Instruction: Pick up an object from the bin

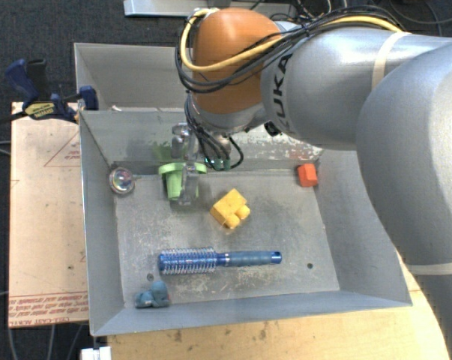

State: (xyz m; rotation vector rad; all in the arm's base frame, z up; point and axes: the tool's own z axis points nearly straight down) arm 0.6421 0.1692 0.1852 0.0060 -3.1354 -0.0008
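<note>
My gripper (186, 186) reaches down onto the bin floor near the back wall, left of the middle. A light green plastic thing (171, 177) lies right at the gripper, with green parts showing on both sides of it. I cannot tell whether it is gripped or only touched. A yellow block (229, 208) lies a little to the right and in front of the gripper, apart from it.
A blue hairbrush (214, 259) lies across the front of the bin. A small blue-grey thing (152, 297) sits in the front left corner, a shiny ball (121, 180) at the left wall, and an orange block (307, 174) at the back right. The arm's orange cover overhangs the back wall.
</note>
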